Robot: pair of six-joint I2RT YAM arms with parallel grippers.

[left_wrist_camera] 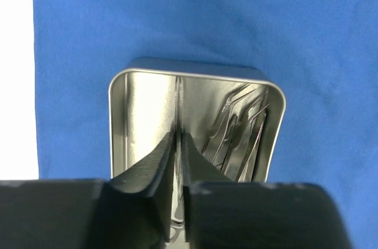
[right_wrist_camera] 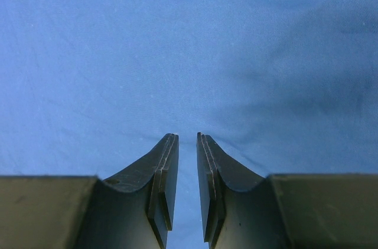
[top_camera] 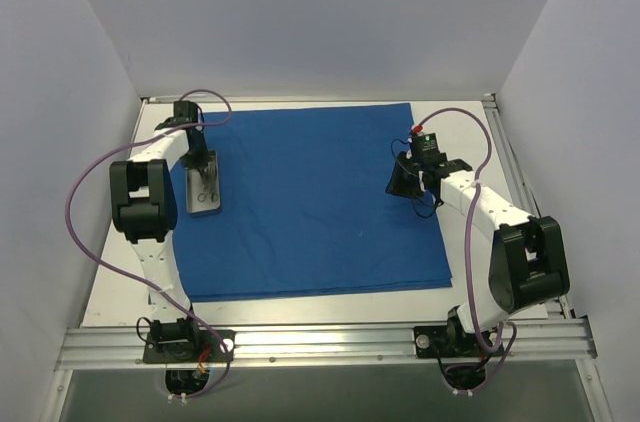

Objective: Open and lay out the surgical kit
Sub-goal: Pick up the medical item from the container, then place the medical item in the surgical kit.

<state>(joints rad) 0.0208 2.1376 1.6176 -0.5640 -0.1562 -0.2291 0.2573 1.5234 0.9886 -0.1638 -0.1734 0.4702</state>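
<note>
The surgical kit's royal-blue cloth (top_camera: 310, 202) lies spread flat as a large sheet. Near its left edge sits the small metal tray (top_camera: 207, 206), whose rim (left_wrist_camera: 195, 71) shows in the left wrist view. Several thin metal instruments (left_wrist_camera: 242, 125) lean along the tray's right side. My left gripper (left_wrist_camera: 178, 134) reaches down into the tray (top_camera: 198, 170). Its jaws are nearly together on a thin metal instrument that stands edgewise between them. My right gripper (right_wrist_camera: 187, 136) hovers low over bare cloth (right_wrist_camera: 177, 36) near the sheet's right edge (top_camera: 405, 182). Its jaws stand a little apart and hold nothing.
White table (top_camera: 120, 292) shows around the sheet, and a strip of it (left_wrist_camera: 16, 72) lies left of the cloth. White walls close in on the left, back and right. An aluminium rail (top_camera: 320, 342) runs along the near edge.
</note>
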